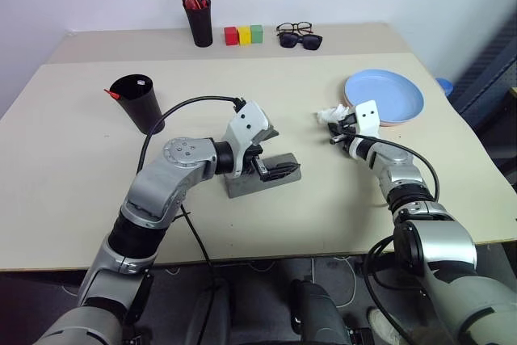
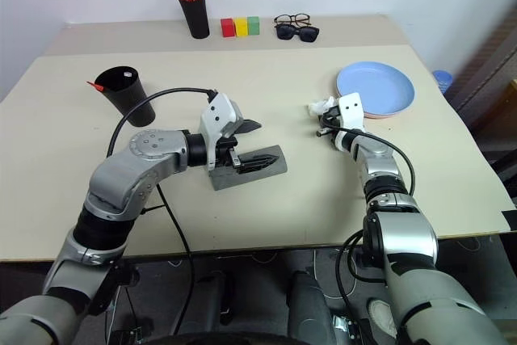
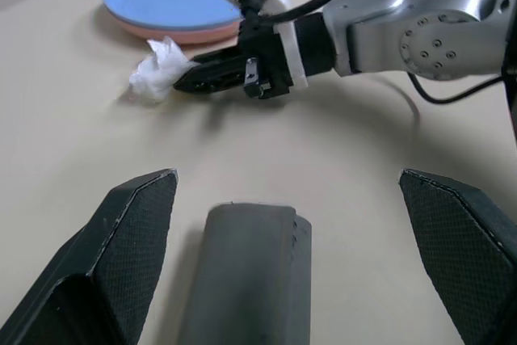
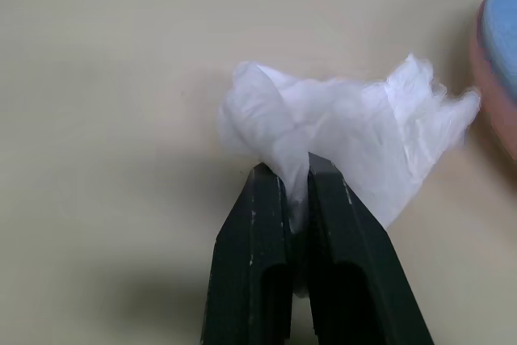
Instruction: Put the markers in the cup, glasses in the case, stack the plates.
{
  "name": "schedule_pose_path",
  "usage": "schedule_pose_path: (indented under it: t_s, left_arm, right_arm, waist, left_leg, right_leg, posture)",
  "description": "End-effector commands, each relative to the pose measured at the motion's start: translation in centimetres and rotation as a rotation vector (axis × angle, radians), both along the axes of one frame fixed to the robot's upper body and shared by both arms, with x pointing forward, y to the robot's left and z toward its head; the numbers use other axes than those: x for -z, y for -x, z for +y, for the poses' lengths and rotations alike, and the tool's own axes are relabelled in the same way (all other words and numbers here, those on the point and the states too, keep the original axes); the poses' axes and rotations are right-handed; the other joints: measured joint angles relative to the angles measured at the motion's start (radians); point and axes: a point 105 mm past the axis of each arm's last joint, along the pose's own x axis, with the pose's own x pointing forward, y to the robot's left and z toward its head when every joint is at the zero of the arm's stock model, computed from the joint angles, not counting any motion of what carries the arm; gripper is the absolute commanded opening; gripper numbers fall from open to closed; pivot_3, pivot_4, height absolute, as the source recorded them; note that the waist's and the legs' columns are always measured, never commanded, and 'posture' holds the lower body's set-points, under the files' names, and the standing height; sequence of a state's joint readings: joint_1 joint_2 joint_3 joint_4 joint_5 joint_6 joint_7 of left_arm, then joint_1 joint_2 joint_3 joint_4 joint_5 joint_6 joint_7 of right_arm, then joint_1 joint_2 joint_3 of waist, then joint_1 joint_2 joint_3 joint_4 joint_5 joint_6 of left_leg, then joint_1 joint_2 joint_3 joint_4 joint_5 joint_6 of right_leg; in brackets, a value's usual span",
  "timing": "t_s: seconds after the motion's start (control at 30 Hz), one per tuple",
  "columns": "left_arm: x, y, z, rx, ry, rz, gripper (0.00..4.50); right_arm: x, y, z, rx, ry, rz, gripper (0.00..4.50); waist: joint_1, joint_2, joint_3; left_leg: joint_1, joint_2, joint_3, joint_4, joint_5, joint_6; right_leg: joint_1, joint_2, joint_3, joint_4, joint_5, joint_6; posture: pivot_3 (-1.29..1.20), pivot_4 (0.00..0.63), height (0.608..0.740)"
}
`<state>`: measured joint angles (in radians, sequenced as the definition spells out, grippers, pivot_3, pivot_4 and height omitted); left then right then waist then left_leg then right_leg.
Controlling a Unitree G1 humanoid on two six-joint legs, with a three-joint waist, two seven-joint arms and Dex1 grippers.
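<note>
Right wrist view, tool tips buried in tissue

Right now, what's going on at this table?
The right gripper is pinched shut on a crumpled white tissue beside the stacked plates, blue on pink. The left gripper hangs open over the closed grey case. A red marker pokes out of the black cup.
</note>
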<state>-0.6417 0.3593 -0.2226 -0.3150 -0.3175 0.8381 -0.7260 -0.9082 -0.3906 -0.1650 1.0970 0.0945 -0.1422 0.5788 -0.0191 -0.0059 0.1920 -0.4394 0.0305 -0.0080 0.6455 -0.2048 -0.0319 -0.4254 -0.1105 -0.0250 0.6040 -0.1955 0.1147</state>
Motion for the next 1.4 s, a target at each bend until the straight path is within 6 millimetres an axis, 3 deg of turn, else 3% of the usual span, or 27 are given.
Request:
schedule_pose_path:
  t_s: [0.03, 0.17, 0.27, 0.4, 0.5, 0.67, 0.8, 0.93, 1.07, 1.13, 1.27, 1.4]
  left_arm:
    - [-1.5, -0.3, -0.3, -0.008, 0.047, -0.060, 4.50]
    - [-1.4, -0.8, -0.1, -0.035, 0.058, -0.072, 4.50]
    - [-1.6, -1.1, -0.1, -0.056, 0.079, -0.086, 4.50]
    - [-2.2, -1.6, 0.1, -0.092, 0.114, -0.102, 4.50]
    - [-2.6, -1.9, 0.3, -0.120, 0.150, -0.106, 4.50]
    - [-3.4, -2.1, 0.4, -0.157, 0.218, -0.177, 4.50]
    - [-2.6, -2.0, 0.3, -0.150, 0.239, -0.175, 4.50]
    - [-0.9, -2.4, 1.4, -0.184, 0.238, -0.151, 4.50]
    - [0.1, -2.3, 3.7, -0.257, 0.238, -0.231, 4.50]
    - [0.5, -2.3, 4.2, -0.274, 0.230, -0.239, 4.50]
    - [1.2, -1.8, 8.2, -0.412, 0.231, -0.316, 4.50]
    - [1.5, 0.2, 10.2, -0.429, 0.220, -0.342, 4.50]
  right_arm:
    - [-6.9, -0.7, -2.2, 0.079, -0.012, -0.232, 0.02]
    - [-9.1, -1.0, -4.7, 0.217, 0.028, -0.291, 0.02]
    - [-9.6, -1.2, -6.8, 0.331, 0.056, -0.266, 0.02]
    - [-9.6, -1.3, -8.0, 0.400, 0.084, -0.239, 1.50]
    - [-9.7, -1.2, -8.6, 0.437, 0.116, -0.242, 3.06]
    - [-10.5, -0.7, -9.4, 0.426, 0.128, -0.289, 3.06]
    - [-9.7, 0.2, -8.8, 0.252, 0.094, -0.281, 3.06]
    - [-7.7, 2.6, -8.0, 0.074, 0.126, -0.268, 3.06]
    - [-5.8, 7.6, -7.9, -0.039, 0.171, -0.232, 3.06]
    - [-5.4, 9.3, -7.8, -0.059, 0.174, -0.206, 3.06]
    - [-4.0, 14.1, -7.7, -0.098, 0.226, -0.114, 3.06]
    - [-3.3, 16.9, -7.9, -0.079, 0.243, -0.057, 3.06]
  waist:
    - [0.002, 0.000, 0.000]
    - [0.001, 0.000, 0.000]
    - [0.001, 0.000, 0.000]
    - [0.001, 0.000, 0.000]
    - [0.000, 0.000, 0.000]
    - [0.001, 0.000, 0.000]
    - [0.003, 0.000, 0.000]
    - [0.008, 0.000, 0.000]
    - [0.012, 0.001, -0.001]
    - [0.011, 0.001, -0.001]
    - [0.008, 0.002, -0.002]
    - [0.009, 0.002, -0.002]
  left_leg:
    - [0.000, 0.000, 0.000, 0.000, 0.000, 0.000]
    - [0.000, 0.000, 0.000, 0.000, 0.000, 0.000]
    - [0.000, 0.000, 0.000, 0.000, 0.000, 0.000]
    - [0.000, 0.000, 0.000, 0.000, 0.000, 0.000]
    - [0.000, 0.000, 0.000, -0.001, 0.000, 0.000]
    - [0.000, 0.000, 0.000, -0.001, 0.000, 0.000]
    - [0.000, 0.000, 0.000, -0.001, 0.000, 0.000]
    - [0.000, 0.000, 0.000, 0.000, 0.000, 0.000]
    - [0.000, 0.000, 0.000, 0.000, 0.000, 0.000]
    - [0.000, 0.000, 0.000, 0.000, 0.000, 0.000]
    - [0.001, 0.000, 0.001, 0.001, 0.000, 0.000]
    - [0.002, 0.001, 0.001, 0.000, -0.001, 0.000]
  right_leg:
    - [0.000, 0.000, 0.000, 0.000, 0.000, 0.000]
    - [0.000, 0.000, 0.000, 0.000, 0.000, 0.000]
    - [0.000, 0.000, 0.000, -0.001, 0.000, 0.000]
    - [0.000, 0.000, 0.000, -0.001, 0.000, -0.001]
    - [0.000, 0.000, 0.000, -0.001, 0.000, 0.000]
    - [0.000, 0.000, 0.000, -0.001, 0.000, 0.000]
    - [0.000, 0.000, 0.000, -0.002, 0.000, 0.000]
    - [0.001, 0.000, 0.000, -0.002, 0.000, 0.000]
    - [0.001, 0.000, 0.000, -0.003, 0.000, 0.000]
    - [0.001, 0.000, 0.000, -0.003, 0.000, 0.000]
    - [0.002, 0.000, 0.001, -0.002, -0.002, -0.004]
    - [0.002, 0.000, 0.000, -0.002, -0.002, -0.005]
  posture:
    - [0.00, 0.150, 0.740]
    - [0.00, 0.150, 0.740]
    - [0.00, 0.150, 0.740]
    - [0.00, 0.150, 0.740]
    - [0.00, 0.150, 0.740]
    - [0.00, 0.150, 0.740]
    - [0.00, 0.150, 0.740]
    - [0.00, 0.150, 0.740]
    - [0.00, 0.150, 0.740]
    - [0.00, 0.150, 0.740]
    - [0.00, 0.150, 0.740]
    - [0.00, 0.150, 0.740]
